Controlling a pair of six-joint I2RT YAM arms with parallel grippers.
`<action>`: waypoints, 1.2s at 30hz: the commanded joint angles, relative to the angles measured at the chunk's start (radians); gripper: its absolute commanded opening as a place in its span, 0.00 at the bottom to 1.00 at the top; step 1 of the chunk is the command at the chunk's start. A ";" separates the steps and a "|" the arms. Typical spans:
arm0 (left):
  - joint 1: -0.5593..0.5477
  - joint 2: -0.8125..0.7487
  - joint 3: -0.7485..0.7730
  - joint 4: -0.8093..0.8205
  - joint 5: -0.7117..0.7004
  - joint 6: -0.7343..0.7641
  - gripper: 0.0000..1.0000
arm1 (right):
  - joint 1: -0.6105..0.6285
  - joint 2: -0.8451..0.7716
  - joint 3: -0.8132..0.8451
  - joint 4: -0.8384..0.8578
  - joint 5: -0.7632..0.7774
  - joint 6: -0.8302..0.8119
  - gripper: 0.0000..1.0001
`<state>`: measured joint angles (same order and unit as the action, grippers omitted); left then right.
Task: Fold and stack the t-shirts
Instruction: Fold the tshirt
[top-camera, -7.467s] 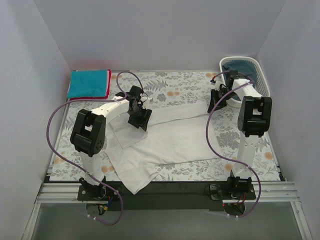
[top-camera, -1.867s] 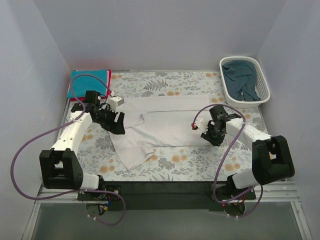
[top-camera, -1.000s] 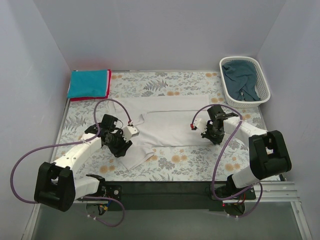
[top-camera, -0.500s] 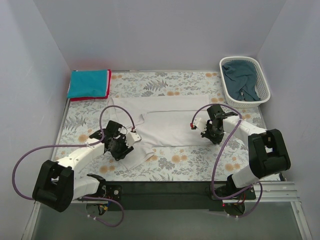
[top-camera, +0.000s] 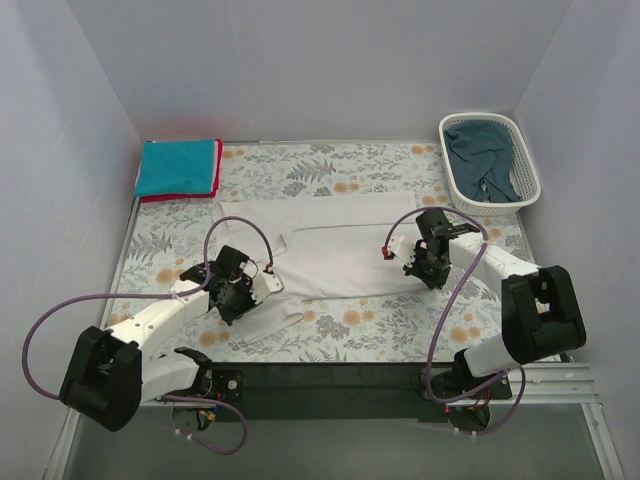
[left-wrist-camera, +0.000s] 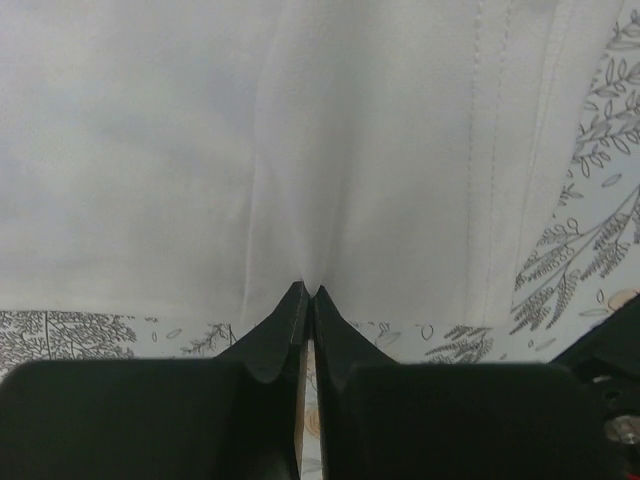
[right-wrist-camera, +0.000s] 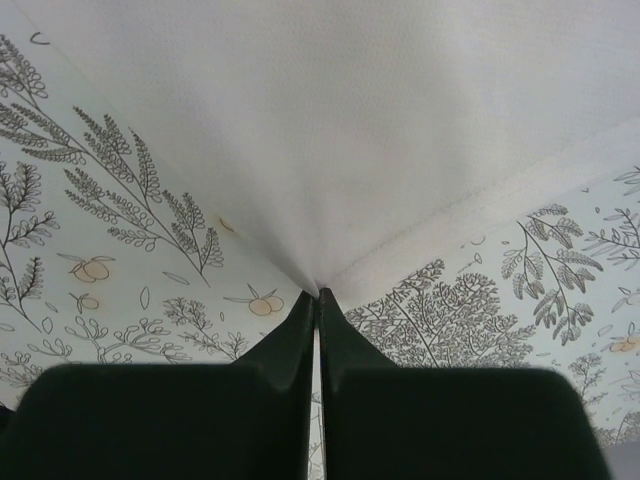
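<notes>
- Counting four shirts in all: one white t-shirt (top-camera: 340, 245), one teal t-shirt (top-camera: 175, 165), one red t-shirt (top-camera: 217, 175), one dark blue-teal t-shirt (top-camera: 485, 165).
- Calling two of them done. Teal folded on top of red in the far-left corner of the tablecloth (top-camera: 330, 170), with just a red edge peeking out.
- Roughly mid-fold on the white one, by the look of it. Lying flat across the middle as a long band, with a loose flap trailing toward the near left. Not a tidy packet yet.
- Got the left gripper (top-camera: 243, 290) pinched closed on a tuck of white fabric at that near-left part, with cloth puckering right at the tips in the wrist view.
- Same deal with the right gripper (top-camera: 425, 262) — jaws closed tight on the white shirt's near-right edge.
- Left to do: finishing the white folds, stacking it, then tackling the dark one, crumpled in the single basket (top-camera: 455, 185) at the far right.
</notes>
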<state>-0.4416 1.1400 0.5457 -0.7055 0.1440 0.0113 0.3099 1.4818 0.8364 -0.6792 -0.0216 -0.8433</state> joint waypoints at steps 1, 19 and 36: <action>0.001 -0.054 0.066 -0.176 -0.009 0.003 0.00 | 0.005 -0.096 -0.006 -0.062 -0.008 -0.037 0.01; 0.216 0.138 0.442 -0.267 0.146 0.048 0.00 | -0.029 -0.011 0.220 -0.135 -0.034 -0.092 0.01; 0.319 0.473 0.694 -0.109 0.166 0.068 0.00 | -0.075 0.280 0.533 -0.141 -0.018 -0.169 0.01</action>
<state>-0.1429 1.5879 1.1698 -0.8562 0.2806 0.0566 0.2420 1.7313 1.2869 -0.7967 -0.0360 -0.9550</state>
